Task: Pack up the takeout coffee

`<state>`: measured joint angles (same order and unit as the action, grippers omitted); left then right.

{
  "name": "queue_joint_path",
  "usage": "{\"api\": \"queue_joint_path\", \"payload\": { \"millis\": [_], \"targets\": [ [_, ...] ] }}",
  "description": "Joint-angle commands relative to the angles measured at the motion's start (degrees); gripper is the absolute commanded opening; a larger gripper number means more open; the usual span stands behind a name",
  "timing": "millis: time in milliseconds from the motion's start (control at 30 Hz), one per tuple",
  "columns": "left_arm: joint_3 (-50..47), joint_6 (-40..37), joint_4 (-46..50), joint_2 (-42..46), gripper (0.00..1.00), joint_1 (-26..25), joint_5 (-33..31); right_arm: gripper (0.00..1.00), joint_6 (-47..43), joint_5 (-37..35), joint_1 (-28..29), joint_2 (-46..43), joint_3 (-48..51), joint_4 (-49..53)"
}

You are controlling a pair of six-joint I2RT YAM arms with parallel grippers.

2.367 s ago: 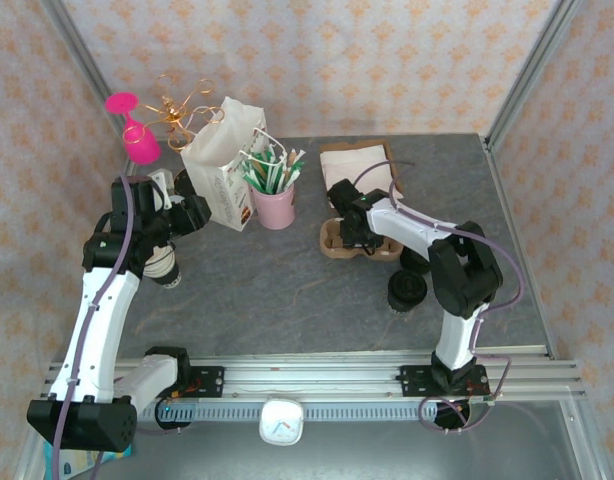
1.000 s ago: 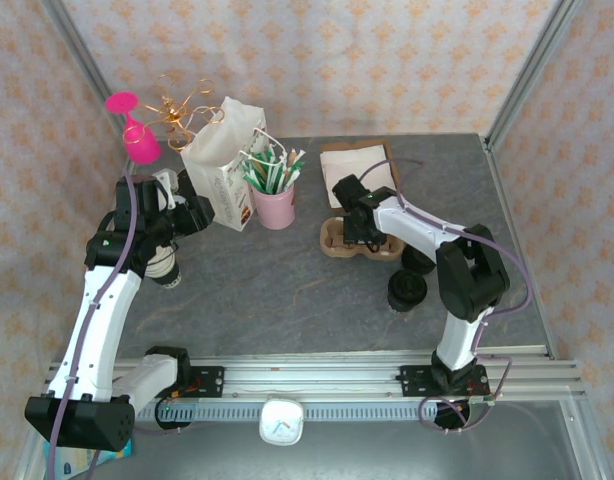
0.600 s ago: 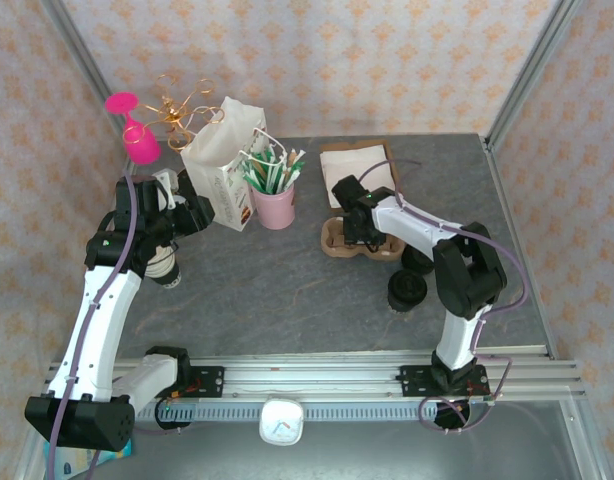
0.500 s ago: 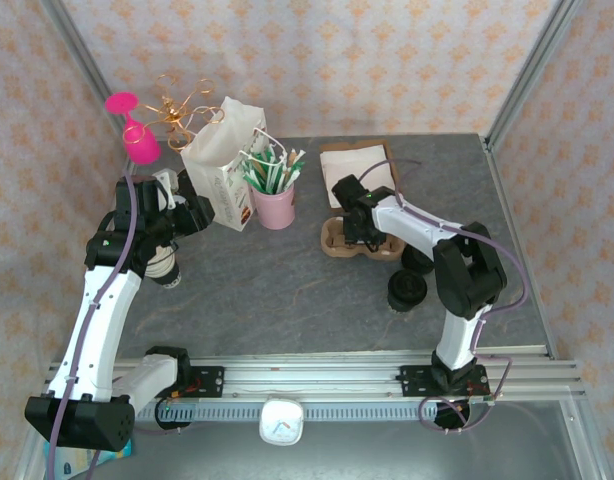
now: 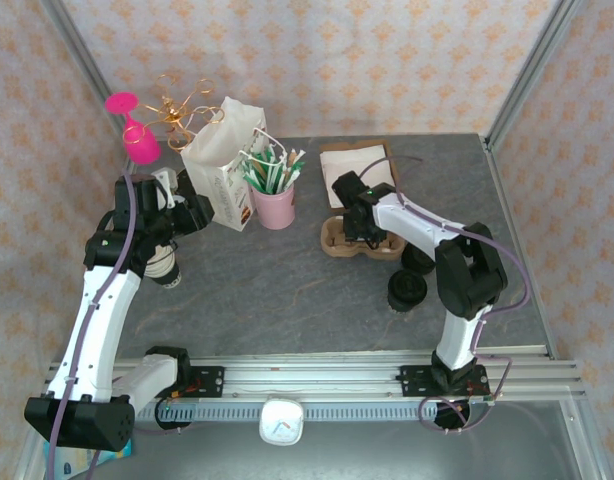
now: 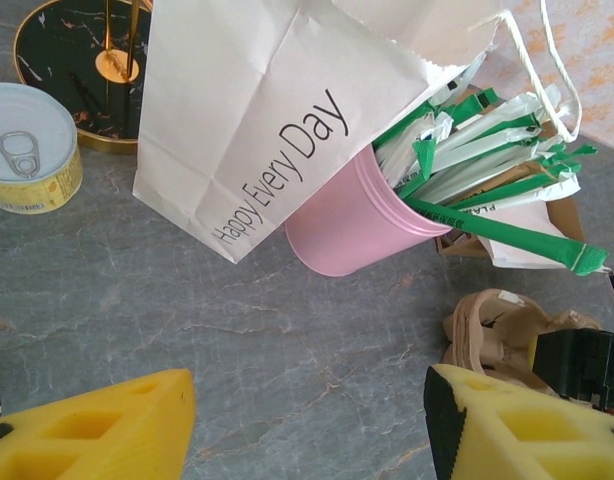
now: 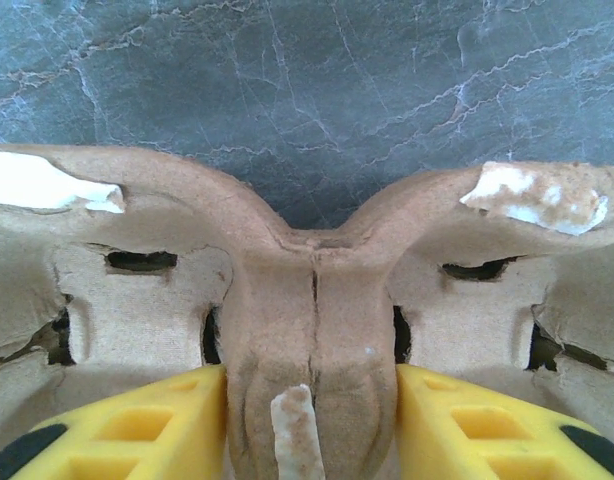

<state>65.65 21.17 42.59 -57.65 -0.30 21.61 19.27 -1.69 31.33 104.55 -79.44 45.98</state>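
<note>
Nearest us, at lower right of centre in the top view, the takeout coffee [image 5: 407,289] is standing on the table [image 5: 277,300], well apart from both grippers and not yet packed into anything. A second black round piece [image 5: 419,261] is sitting just beyond it, and we are not managing to tell what it is. Just past those, the right gripper [image 7: 312,435] is pinching the middle ridge of the cardboard carrier [image 7: 312,300], with a yellow finger pressing on each side of it at the bottom of the right wrist view. We are judging this hold to be the weak spot. The pulp is showing a dark seam or crack down the ridge and torn white patches along the rim at upper left and upper right, so a lift or a hard pull is risking a tear or a slip. The carrier is also likely to tilt, since it is being held at one narrow point. Sliding it toward the lower right would be risking a push against the lidded cup that topples it. Further back on the left, the left gripper [image 6: 307,430] is hanging spread wide with nothing between its fingers. It is facing the paper bag [image 6: 257,110] and the pink cup [image 6: 347,225] of wrapped straws [image 6: 467,170]. Any forward drift there is threatening to crumple the bag or tip the pink cup.
</note>
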Motion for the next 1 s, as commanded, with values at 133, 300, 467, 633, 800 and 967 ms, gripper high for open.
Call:
{"api": "queue_joint_path", "payload": {
  "millis": [133, 300, 467, 633, 800, 967],
  "targets": [
    [2.81, 0.58, 0.21, 0.17, 0.64, -0.32, -1.79, 0.42, -0.01, -1.34, -0.32, -4.56, -2.01, 2.18],
    [4.04, 2.38, 0.04, 0.17, 0.65, -0.32, -2.85, 0.42, -0.44, -1.39, -0.36, -6.46, -2.54, 3.22],
    [6.06, 6.66, -1.12, -0.73, 0.65, -0.32, -3.72, 0.42, -1.52, -1.16, -0.38, -8.66, -2.74, 4.22],
    [7.71, 14.26, -4.09, -1.16, 0.65, -0.32, -4.68, 0.42, -2.55, -1.08, -0.39, -10.92, -4.18, 6.04],
    [8.66, 21.42, -5.86, -2.88, 0.67, -0.47, -8.1, 0.42, -3.33, 0.94, -0.39, -13.54, -4.94, 6.79],
    [9.98, 25.75, -8.64, -7.17, 0.69, -2.72, -9.78, 0.42, -4.25, 1.39, -0.39, -15.33, -4.31, 6.41]
  ]
}}
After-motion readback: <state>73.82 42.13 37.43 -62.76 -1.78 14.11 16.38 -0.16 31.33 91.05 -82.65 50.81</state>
